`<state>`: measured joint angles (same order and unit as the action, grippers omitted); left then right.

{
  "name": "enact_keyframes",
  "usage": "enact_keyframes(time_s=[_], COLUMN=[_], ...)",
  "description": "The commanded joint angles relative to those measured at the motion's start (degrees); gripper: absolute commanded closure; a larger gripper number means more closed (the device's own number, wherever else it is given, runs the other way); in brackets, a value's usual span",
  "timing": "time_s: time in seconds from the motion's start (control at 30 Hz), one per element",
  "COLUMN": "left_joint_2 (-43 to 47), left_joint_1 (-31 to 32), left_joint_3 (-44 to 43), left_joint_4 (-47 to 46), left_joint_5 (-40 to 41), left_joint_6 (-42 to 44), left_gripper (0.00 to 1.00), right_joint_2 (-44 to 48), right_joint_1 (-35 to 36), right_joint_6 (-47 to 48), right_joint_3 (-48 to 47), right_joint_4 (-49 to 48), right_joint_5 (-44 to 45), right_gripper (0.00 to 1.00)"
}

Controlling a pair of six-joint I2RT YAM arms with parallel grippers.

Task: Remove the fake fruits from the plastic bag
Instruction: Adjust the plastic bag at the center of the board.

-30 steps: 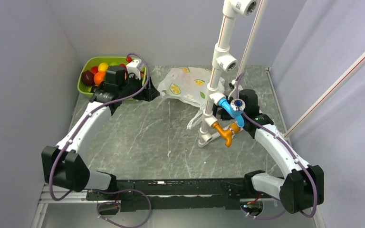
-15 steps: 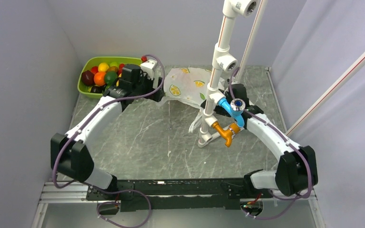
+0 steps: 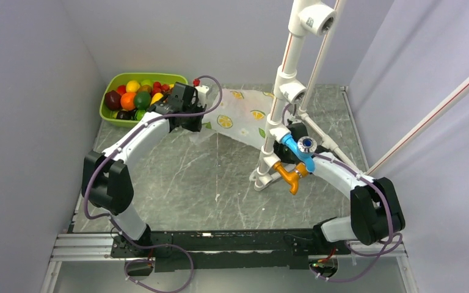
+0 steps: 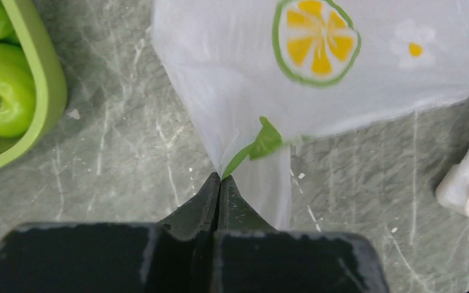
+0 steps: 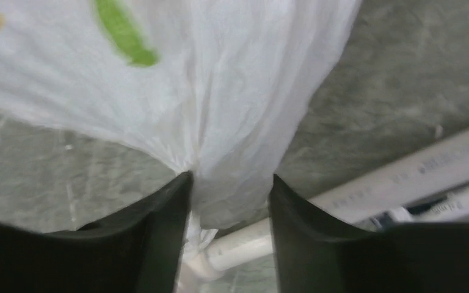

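The plastic bag (image 3: 244, 115), white film printed with lemon slices and green leaves, is pulled out into a taut, flat-looking sheet between the two hands, raised off the grey marbled worktop (image 3: 207, 177) along its near edge. The left hand (image 4: 220, 180) has its fingers pressed together with no gap, pinching a folded edge of the bag right at the tips, so the bag fans out ahead of it and to its right. The right hand (image 5: 229, 183) is closing on a bunched fold of film that fills the space between its half-open fingers, and the rest of the bag spreads ahead and to its left. A white pipe stand (image 3: 279, 116) with blue and orange fittings rises just beside the right hand. Ahead and to the left of the left hand sits a lime-green tray (image 3: 152, 76) piled with fake fruits (image 3: 135, 94) in red, yellow, orange, green and dark maroon.
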<state>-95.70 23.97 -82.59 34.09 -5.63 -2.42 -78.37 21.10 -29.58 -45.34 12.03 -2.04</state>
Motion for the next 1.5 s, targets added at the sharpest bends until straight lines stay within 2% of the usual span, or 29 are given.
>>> enact_keyframes(time_s=[0.0, 0.1, 0.2, 0.4, 0.53, 0.6, 0.63, 0.83, 1.0, 1.2, 1.33, 1.47], left_joint_2=[3.4, 5.8, 8.0, 9.4, 10.2, 10.9, 11.1, 13.2, 14.2, 12.8, 13.0, 13.0], left_joint_1=[-0.6, -0.5, -0.5, -0.5, -0.5, -0.5, -0.5, -0.5, -0.6, -1.7, -1.7, -1.7], left_joint_3=[0.1, 2.3, 5.2, 7.4, 8.0, 8.5, 8.8, 11.2, 12.2, 11.0, 11.5, 11.4], left_joint_4=[-0.8, -4.0, -8.4, -12.8, -13.3, -14.3, -15.0, -19.3, -20.7, -20.0, -20.7, -20.9], left_joint_5=[2.7, 0.1, -4.5, -11.0, -10.0, -10.1, -10.4, -12.1, -11.3, -12.4, -12.3, -12.2], left_joint_6=[0.6, 0.9, 0.8, -1.5, -1.6, -1.6, -1.8, -2.9, -3.3, -4.7, -5.1, -5.0], left_gripper=[1.00, 1.00, 1.00, 1.00, 1.00, 1.00, 1.00, 1.00, 1.00, 1.00, 1.00, 1.00], right_joint_2=[1.3, 1.7, 3.6, 4.2, 3.5, 2.8, 1.8, -9.5, -14.1, -15.3, -16.9, -17.5], right_joint_1=[0.5, 0.4, 0.4, -0.1, -0.7, -0.6, -0.6, -0.5, -0.4, 0.6, 2.2, 2.7], right_joint_6=[3.0, 1.0, 1.9, 6.9, 9.2, 11.7, 13.8, 25.5, 28.1, 29.1, 26.2, 27.4], right_joint_3=[2.8, 4.1, 2.9, -5.9, -9.7, -10.9, -11.2, -18.7, -20.1, -19.6, -20.0, -19.1], right_joint_4=[-3.3, -5.6, -7.2, -3.2, -4.5, -7.6, -9.9, -13.0, -16.5, -17.8, -18.0, -19.8], right_joint_5=[10.8, 7.9, 3.9, 3.9, 2.4, -2.0, -5.1, -20.6, -23.5, -22.5, -5.8, -10.2], right_gripper=[0.65, 0.68, 0.64, 0.34, 0.13, 0.03, 0.01, 0.01, 0.01, 0.01, 0.00, 0.00])
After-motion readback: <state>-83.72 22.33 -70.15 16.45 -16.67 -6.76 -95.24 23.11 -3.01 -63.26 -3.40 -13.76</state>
